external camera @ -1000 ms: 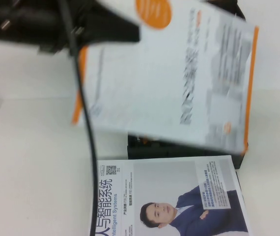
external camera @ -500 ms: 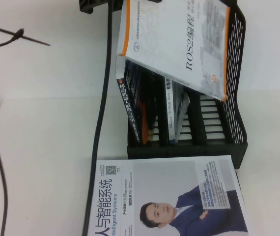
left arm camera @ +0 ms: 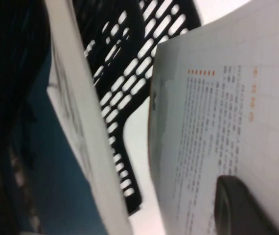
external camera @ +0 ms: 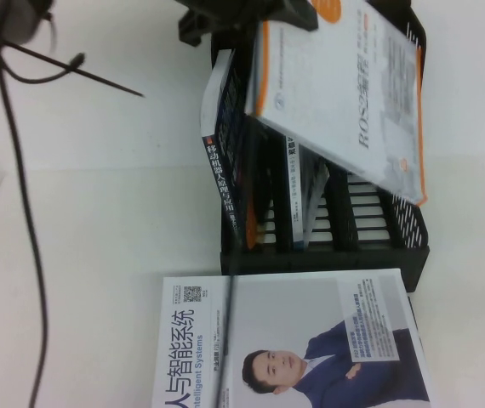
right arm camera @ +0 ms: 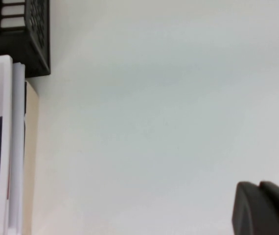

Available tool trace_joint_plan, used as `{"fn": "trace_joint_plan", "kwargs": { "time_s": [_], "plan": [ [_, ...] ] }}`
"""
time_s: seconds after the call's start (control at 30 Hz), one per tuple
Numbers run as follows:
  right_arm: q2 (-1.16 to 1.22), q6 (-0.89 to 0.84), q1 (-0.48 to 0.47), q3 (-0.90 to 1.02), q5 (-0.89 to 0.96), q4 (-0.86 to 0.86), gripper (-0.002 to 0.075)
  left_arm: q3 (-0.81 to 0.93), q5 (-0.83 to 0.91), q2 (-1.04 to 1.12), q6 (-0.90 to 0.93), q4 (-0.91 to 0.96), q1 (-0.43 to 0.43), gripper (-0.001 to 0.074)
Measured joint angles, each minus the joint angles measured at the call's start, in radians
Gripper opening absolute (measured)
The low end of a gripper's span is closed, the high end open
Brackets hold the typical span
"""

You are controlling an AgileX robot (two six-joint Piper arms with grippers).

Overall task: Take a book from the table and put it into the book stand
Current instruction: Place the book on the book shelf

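Left gripper (external camera: 298,13) at the far top of the stand (external camera: 408,246), clamped on the left edge of the book (external camera: 340,93); one finger (left arm camera: 242,205) lies on the cover. Book hangs tilted in the air over the stand's right slots, lower corner near the right wall, not seated in any slot. Dark-spined book (external camera: 225,161) leans in the left slot. White book (external camera: 293,340) lies flat on the counter (external camera: 81,255) in front. Right gripper (right arm camera: 264,210) parked over bare counter, closed, empty. Left: upright it, lower into a slot, release.
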Motion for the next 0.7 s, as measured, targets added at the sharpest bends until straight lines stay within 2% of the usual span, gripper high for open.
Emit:
{"fn": "trace_joint_plan", "kwargs": {
  "time_s": [0.2,0.7],
  "plan": [
    [0.000,0.000,0.000,0.000,0.004,-0.002,0.0000,0.000,0.011,0.000,-0.099,0.220,-0.069,0.0104],
    [0.000,0.000,0.000,0.000,-0.005,-0.002,0.0000,0.000,0.007,0.002,-0.177,0.231,-0.075,0.0103]
  ]
}}
